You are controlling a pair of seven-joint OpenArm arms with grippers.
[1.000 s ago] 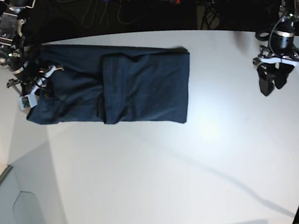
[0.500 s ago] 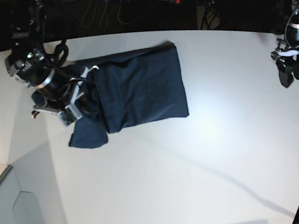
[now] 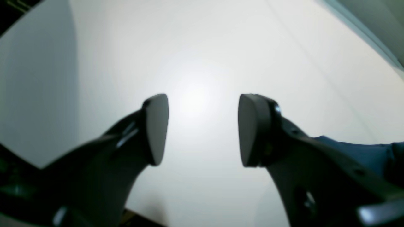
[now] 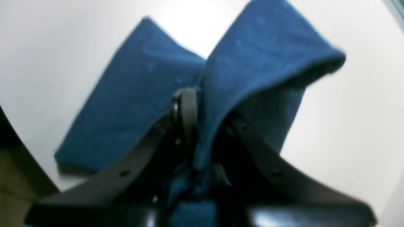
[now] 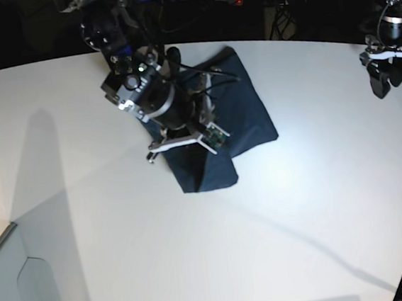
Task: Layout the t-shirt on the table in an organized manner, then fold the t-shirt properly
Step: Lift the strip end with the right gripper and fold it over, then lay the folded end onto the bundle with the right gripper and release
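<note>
The dark navy blue soft cloth t-shirt is seen lying near the far middle of the large smooth white tabletop, already reduced to a compact, layered bundle rather than spread flat. The laying-out stage is judged to be done and the folding well advanced. What is left appears to be setting down the raised flap, squaring the edges and letting go.

A fold of the cloth is pinched between the nearly closed jaws of the right gripper, and in the right wrist view it is draped up over them while the rest lies on the table. The left gripper is held well apart from the shirt near the table's edge, its jaws moderately wide with nothing between them, only bare tabletop below.

No container is made out with certainty; nothing is seen placed inside anything.
</note>
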